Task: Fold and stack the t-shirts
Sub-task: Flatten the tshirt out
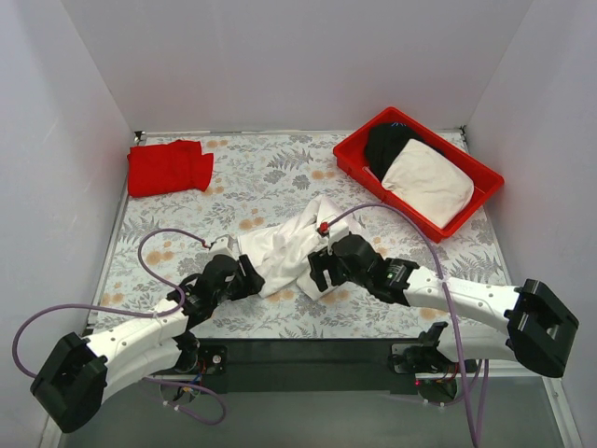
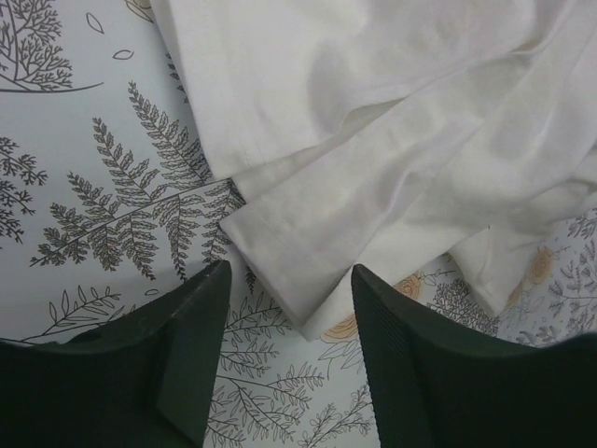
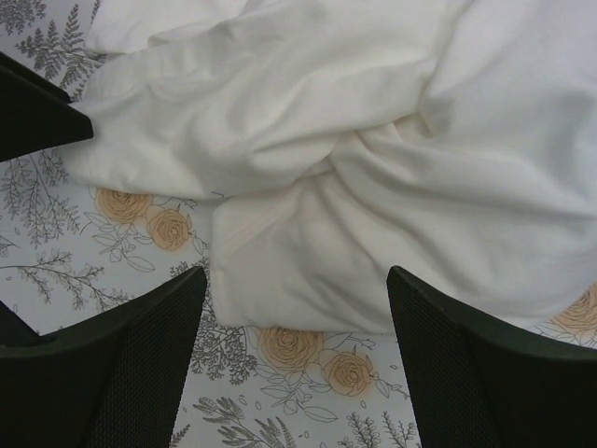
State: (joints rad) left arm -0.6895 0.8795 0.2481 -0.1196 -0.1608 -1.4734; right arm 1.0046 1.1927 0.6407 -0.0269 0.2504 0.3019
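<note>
Two robot arms meet over a crumpled white t-shirt point(image 1: 284, 245) at the middle of a fern-patterned table point(image 1: 270, 177), walled in white on three sides. The left gripper point(image 2: 289, 280) has its fingers apart, a hemmed corner of the shirt lying in the gap between them. The right gripper point(image 3: 297, 280) stands wide over a twisted fold at the shirt's near edge. Bare tabletop lies open between the heap and a roughly folded red t-shirt point(image 1: 168, 166) at the far left corner. A red tray point(image 1: 353, 157) at far right holds an off-white garment point(image 1: 429, 182) and a black garment point(image 1: 385, 145). The white shirt is bunched and wrinkled, its layers overlapping.
</note>
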